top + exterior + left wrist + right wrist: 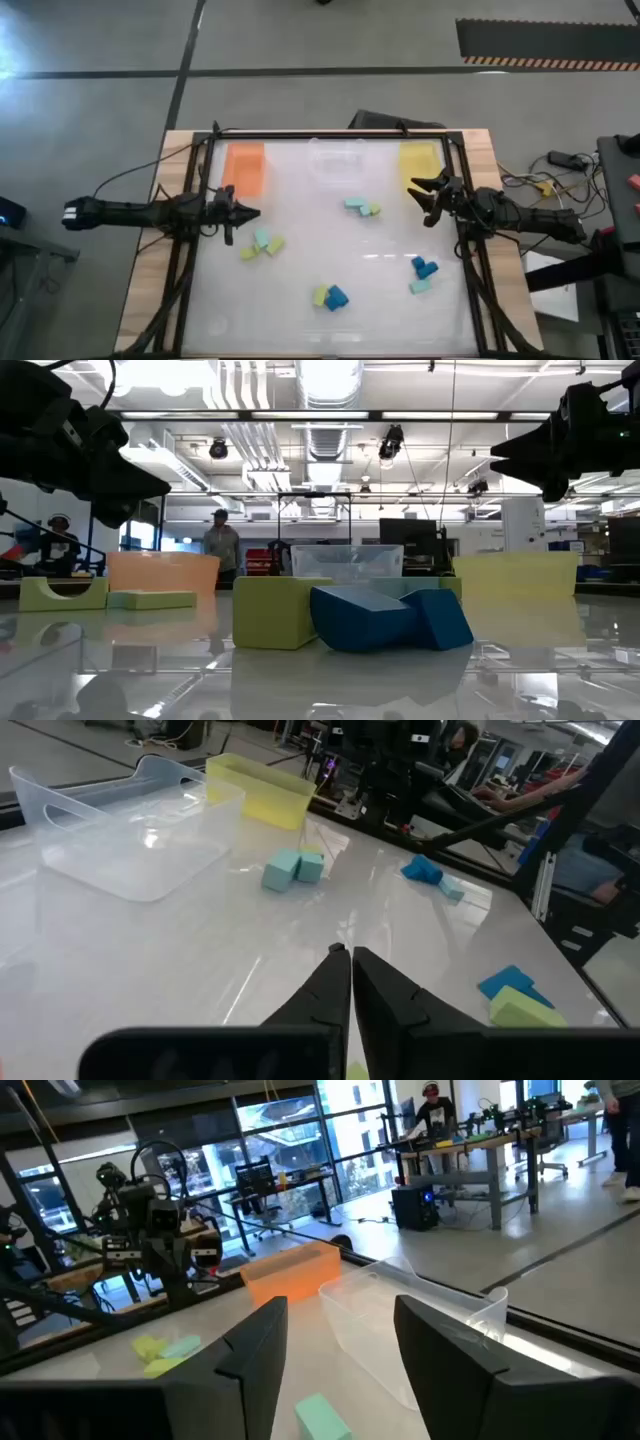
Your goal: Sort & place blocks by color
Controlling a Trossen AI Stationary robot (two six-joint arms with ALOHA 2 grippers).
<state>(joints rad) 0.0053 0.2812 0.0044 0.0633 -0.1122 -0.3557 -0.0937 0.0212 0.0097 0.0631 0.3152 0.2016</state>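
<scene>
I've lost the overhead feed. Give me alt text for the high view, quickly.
Small teal, yellow-green and blue blocks lie in four loose clusters on a white table, none yet in the orange tray, clear tray or yellow tray along the far edge. The left pincer, shut, and right pincer, open, hover at the table's sides, holding nothing.

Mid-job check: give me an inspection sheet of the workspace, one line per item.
Surface: glossy white table, bare between groups.
Job's things: blocks scattered in four groups; orange tray, clear tray and yellow tray at the far edge, no blocks seen inside.
Clutter: nothing seen.
Grippers: left gripper shut, empty, left side; right gripper open, empty, right side.
Cables: loose wires right of the table.
Surroundings: person in the room behind.
</scene>
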